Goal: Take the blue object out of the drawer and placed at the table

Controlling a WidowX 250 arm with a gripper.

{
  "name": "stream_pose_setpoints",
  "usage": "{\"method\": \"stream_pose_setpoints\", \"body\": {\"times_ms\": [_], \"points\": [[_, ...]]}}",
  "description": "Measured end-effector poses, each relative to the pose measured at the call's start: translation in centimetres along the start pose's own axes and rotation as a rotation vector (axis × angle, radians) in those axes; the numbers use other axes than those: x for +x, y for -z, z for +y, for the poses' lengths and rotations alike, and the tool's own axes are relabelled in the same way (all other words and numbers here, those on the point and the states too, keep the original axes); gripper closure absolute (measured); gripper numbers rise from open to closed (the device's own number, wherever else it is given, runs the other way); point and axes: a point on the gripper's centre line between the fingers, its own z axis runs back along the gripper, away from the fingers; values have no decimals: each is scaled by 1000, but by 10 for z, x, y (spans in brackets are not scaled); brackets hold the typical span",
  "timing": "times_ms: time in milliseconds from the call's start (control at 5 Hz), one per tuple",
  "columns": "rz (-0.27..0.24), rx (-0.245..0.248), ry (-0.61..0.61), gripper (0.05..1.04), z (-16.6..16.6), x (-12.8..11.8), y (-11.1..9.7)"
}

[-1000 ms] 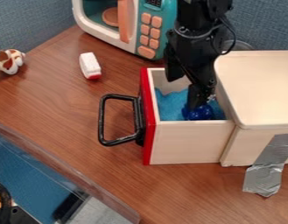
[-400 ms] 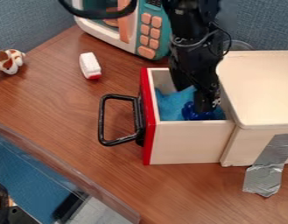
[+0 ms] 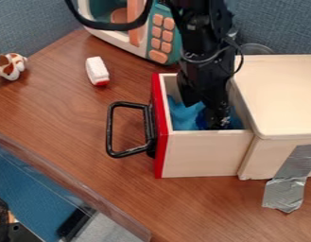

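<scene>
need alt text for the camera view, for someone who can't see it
A black robot tool reaches down into an open wooden drawer, over a dark blue object on blue cloth. A toy microwave stands behind.

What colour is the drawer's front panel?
Red on the drawer's front panel, seen best in the camera view.

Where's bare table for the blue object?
Bare: table between handle, white block and spotted toy; also along the near wall of the drawer. Crowded: inside the drawer, gripper at the blue object, blue cloth beside.
</scene>
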Motion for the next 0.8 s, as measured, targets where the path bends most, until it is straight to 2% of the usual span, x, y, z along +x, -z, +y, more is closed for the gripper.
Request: {"method": "stream_pose_setpoints", "body": {"times_ms": [200,400,800], "points": [[1,5,-17,422,-1,-5,3],[-3,6,-22,509,-1,-8,1],[-121,10,-23,509,-6,1,-42]]}}
